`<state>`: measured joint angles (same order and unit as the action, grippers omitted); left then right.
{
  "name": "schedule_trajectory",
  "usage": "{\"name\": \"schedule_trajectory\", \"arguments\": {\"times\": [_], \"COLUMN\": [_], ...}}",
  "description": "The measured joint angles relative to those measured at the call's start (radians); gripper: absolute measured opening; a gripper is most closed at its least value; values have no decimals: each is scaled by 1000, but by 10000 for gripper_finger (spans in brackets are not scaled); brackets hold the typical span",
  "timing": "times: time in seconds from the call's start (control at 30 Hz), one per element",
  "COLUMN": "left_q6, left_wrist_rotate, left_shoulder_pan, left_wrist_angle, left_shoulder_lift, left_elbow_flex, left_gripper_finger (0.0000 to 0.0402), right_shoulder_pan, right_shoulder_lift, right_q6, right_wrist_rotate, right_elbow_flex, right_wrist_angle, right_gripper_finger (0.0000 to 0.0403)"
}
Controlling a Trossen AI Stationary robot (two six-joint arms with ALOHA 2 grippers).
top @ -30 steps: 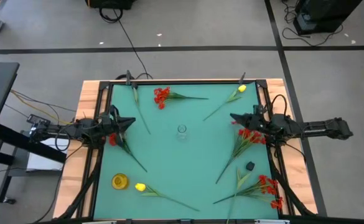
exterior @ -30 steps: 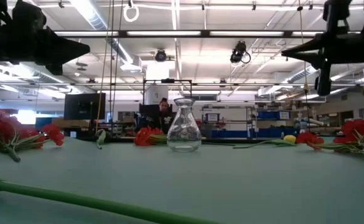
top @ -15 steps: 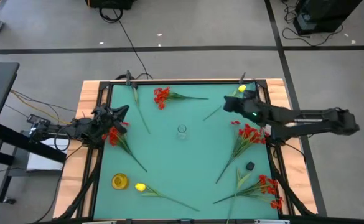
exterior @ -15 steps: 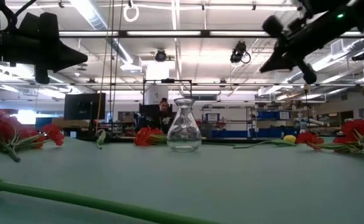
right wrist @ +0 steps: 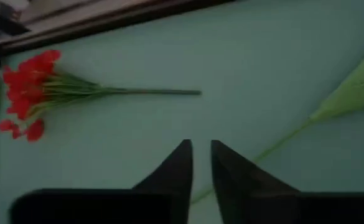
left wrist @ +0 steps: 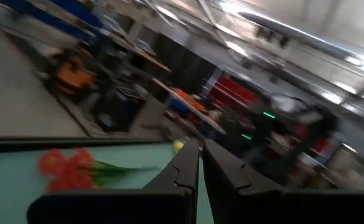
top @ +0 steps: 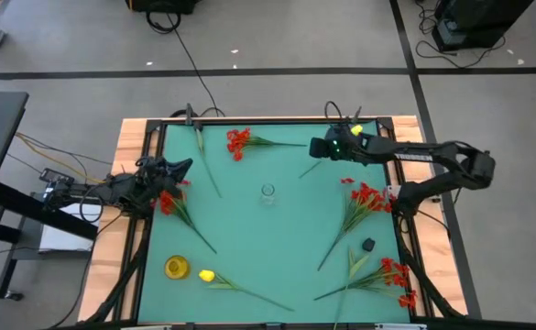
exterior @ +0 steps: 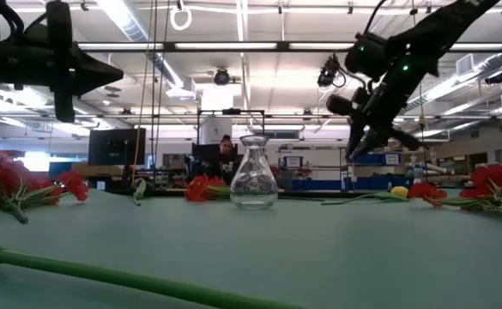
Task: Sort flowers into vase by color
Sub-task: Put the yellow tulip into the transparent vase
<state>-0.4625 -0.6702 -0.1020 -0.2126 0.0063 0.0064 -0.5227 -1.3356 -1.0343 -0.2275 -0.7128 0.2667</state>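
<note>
Yellow flower (top: 354, 134) stem just beneath right pincer (top: 315, 148); fingers slightly parted, empty.

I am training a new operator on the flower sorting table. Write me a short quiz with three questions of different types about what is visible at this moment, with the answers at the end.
1. True or false: the clear glass vase in the middle of the green table already holds a flower.
2. Multiple choice: which flower is nearest to the right gripper?
A. the yellow-blossomed sprig at the far right corner
B. a yellow-blossomed sprig at the near left corner
C. a red-blossomed sprig at the near right corner
3. Fill in: the left gripper hovers at the table's left side, beside a long-stemmed sprig with ___ blossoms.

Key: 1 false; 2 A; 3 red.
</note>
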Motion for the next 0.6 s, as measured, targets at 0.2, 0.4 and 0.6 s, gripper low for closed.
{"name": "schedule_trajectory", "arguments": {"times": [0.2, 0.4, 0.6], "left_q6": [0, -77, -59], "left_wrist_rotate": [98, 102, 101], "left_shoulder_pan": [0, 0, 0], "left_wrist_angle": [103, 141, 141], "left_shoulder_lift": [0, 5, 8], "left_elbow_flex": [0, 0, 0], "left_gripper_finger": [27, 27, 27], "right_shoulder_pan": [-109, -168, -232], "right_shoulder_lift": [-105, -171, -214], "right_q6": [-226, -366, -379], "right_wrist_rotate": [129, 163, 129], "right_elbow_flex": [-28, -30, -30], "right_wrist_angle": [95, 129, 77], "right_gripper_finger": [178, 232, 224]}}
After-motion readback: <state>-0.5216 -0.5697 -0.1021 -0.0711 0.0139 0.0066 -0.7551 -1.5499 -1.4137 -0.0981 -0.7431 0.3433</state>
